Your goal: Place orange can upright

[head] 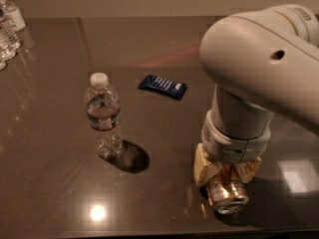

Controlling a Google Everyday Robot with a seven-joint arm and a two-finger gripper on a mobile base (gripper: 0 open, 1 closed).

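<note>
The orange can is a shiny coppery can. It lies on its side on the dark table at the lower right, its silver end facing the camera. My gripper hangs straight down over it from the big white arm. Its cream fingers sit on either side of the can's upper part. Part of the can's body is hidden under the wrist.
A clear water bottle with a white cap stands upright to the left. A dark blue snack packet lies flat behind it. More clear bottles stand at the far left edge. The table's front edge runs just below the can.
</note>
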